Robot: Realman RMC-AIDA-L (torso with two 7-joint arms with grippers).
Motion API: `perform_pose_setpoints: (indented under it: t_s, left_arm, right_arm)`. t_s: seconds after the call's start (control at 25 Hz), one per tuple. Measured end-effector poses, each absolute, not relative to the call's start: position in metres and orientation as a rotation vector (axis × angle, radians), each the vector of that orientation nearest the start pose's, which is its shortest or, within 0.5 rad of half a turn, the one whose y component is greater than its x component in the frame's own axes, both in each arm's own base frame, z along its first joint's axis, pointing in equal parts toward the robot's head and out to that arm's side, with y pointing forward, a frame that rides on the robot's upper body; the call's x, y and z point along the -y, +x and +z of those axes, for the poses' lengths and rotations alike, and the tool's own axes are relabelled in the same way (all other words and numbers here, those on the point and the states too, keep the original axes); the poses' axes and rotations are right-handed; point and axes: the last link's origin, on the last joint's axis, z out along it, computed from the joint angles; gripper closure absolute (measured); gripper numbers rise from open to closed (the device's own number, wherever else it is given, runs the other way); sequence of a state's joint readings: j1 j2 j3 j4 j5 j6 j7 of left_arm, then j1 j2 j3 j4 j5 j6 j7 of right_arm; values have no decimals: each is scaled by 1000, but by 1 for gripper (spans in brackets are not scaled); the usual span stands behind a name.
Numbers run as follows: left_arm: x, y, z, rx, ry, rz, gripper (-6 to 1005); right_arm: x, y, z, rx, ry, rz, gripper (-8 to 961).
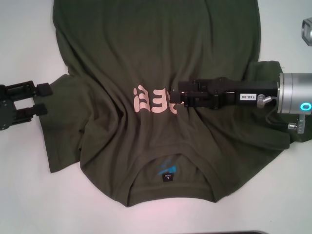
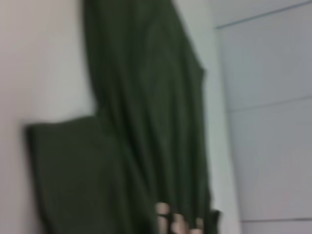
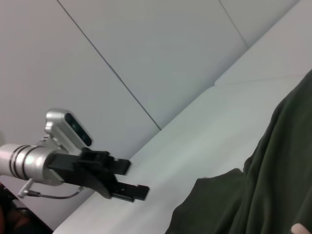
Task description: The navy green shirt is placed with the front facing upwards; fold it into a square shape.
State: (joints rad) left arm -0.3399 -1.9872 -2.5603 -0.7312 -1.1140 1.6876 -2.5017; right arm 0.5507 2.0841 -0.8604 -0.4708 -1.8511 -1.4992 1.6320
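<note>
The shirt (image 1: 146, 73) lies spread on the white table (image 1: 29, 204), collar near (lettering partly hidden). The right gripper (image 1: 181, 97) rests on the chest, fingers closed. The left gripper (image 1: 43, 100) hangs open beside the left sleeve.

Navy green shirt (image 2: 146, 97): lay spread on pale tabletop (image 2: 39, 58), one short sleeve (image 2: 73, 170) extended sideways; scrap of pink lettering (image 2: 170, 222) showed. Gripper fingers were in view.
</note>
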Motion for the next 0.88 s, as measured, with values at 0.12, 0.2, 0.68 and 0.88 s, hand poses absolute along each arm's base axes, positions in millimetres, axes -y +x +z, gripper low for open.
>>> perform_pose_setpoints:
  t_s: [0.12,0.2,0.68,0.88]
  left_arm:
    - [-284,-336,57,-2386,2039,839,272]
    - [-286,-340,54,-2430,2032,802,284]
    - [-290,-346,53,-2532,1946,792,284]
    - [-289,-353,53,-2583,1938,757,284]
  right_arm:
    - [-318,248,-45,-1171,-2735,845,224]
    - [-319,247,-45,-1189,-2728,851,224]
    - [-319,250,-43,-1281,-2684,869,225]
    - [-317,251,-44,-1291,-2682,864,225]
